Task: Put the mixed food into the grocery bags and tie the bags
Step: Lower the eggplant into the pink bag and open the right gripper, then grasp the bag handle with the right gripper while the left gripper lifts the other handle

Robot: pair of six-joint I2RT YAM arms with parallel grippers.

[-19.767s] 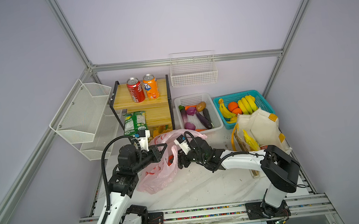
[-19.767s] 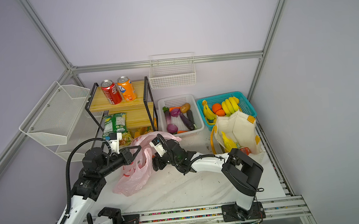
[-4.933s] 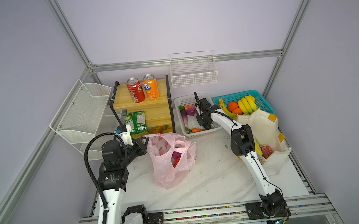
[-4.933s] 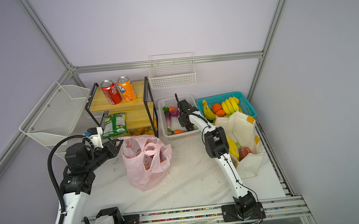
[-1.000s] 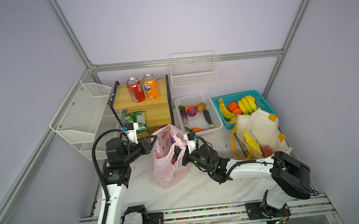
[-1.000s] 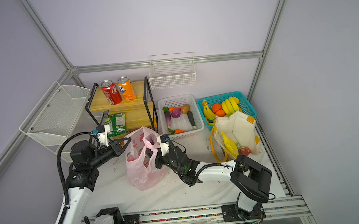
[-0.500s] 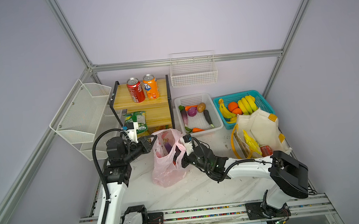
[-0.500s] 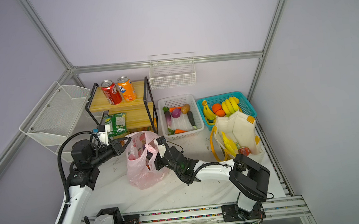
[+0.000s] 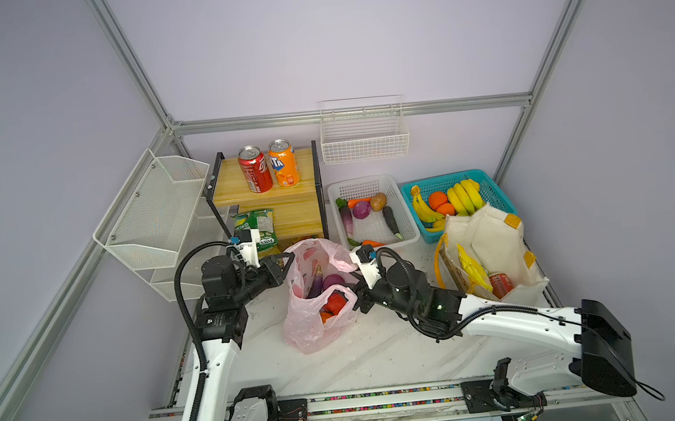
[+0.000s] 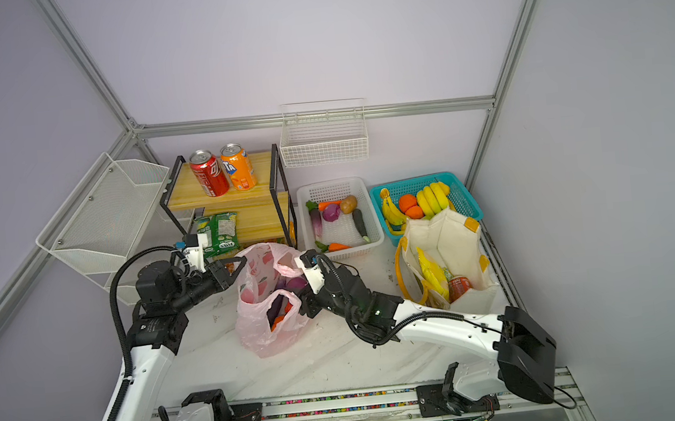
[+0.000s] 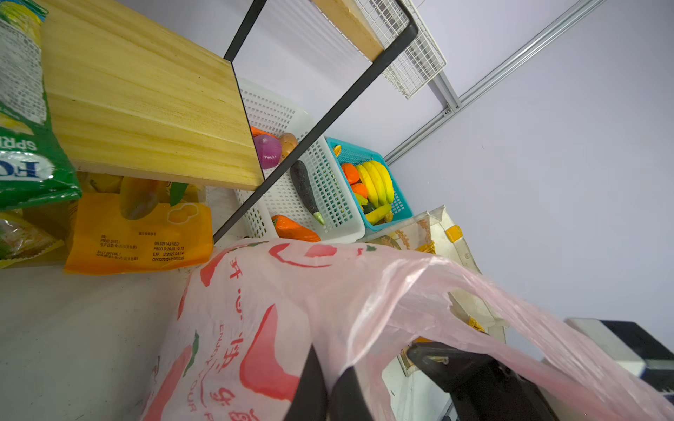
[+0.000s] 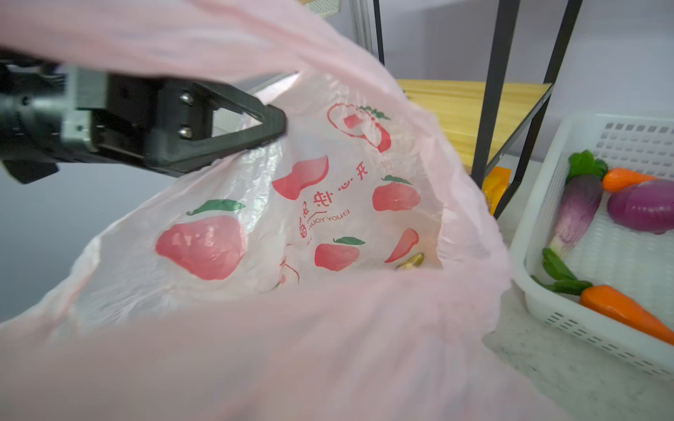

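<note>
Loading the bag [image 9: 313, 330] is looking unfinished, in my judgement; more vegetables are coming next. Left gripper [image 9: 280, 265] is pinching the bag's shelf-side rim, jaws fully closed, lifting the mouth. Right gripper [image 9: 358, 299] is sitting at the rim away from the shelf [image 9: 298, 215]; whether its jaws are gripping film cannot be told. Next move is calling for the right claw going back to the vegetable basket without tearing the film. Bag is standing just before the shelf, slumping, translucent pink, peach-printed, showing eggplant [image 9: 315, 286], onion [image 9: 332, 280], tomato [image 9: 336, 302].
</note>
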